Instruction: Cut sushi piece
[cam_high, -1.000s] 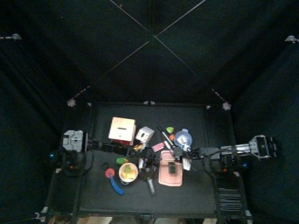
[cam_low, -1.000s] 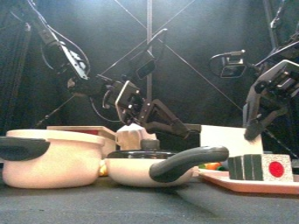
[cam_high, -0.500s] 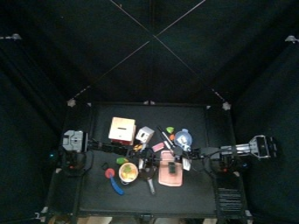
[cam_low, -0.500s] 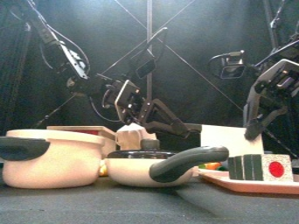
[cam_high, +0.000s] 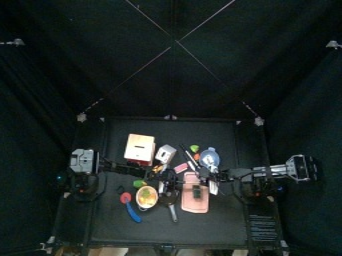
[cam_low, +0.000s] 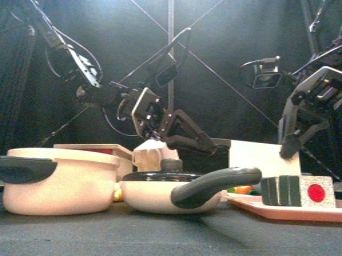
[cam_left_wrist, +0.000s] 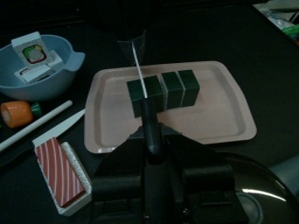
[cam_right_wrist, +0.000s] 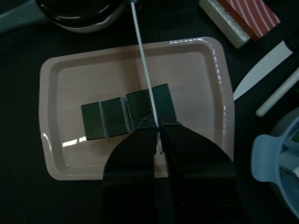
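Almost nothing has moved in the last second. The right tool (cam_right_wrist: 153, 134) keeps its 2 jaws pressed together on the knife (cam_low: 261, 158), in the same place as before. The blade stays at the top of the sushi roll (cam_right_wrist: 128, 112), near 1 end. I cannot tell whether it rests on the roll or hangs just above it. The roll lies in the middle of the pink tray (cam_right_wrist: 70, 157) on the table (cam_low: 80, 235) and looks partly cut, but this cut itself seems not yet made. The steady pose suggests the blade is being lined up before the press.

The right arm reaches down steeply from the right, wrist above the tray. The left tool (cam_left_wrist: 147, 140) has drifted slightly and points down toward the tray from the other side. I cannot tell its grip.
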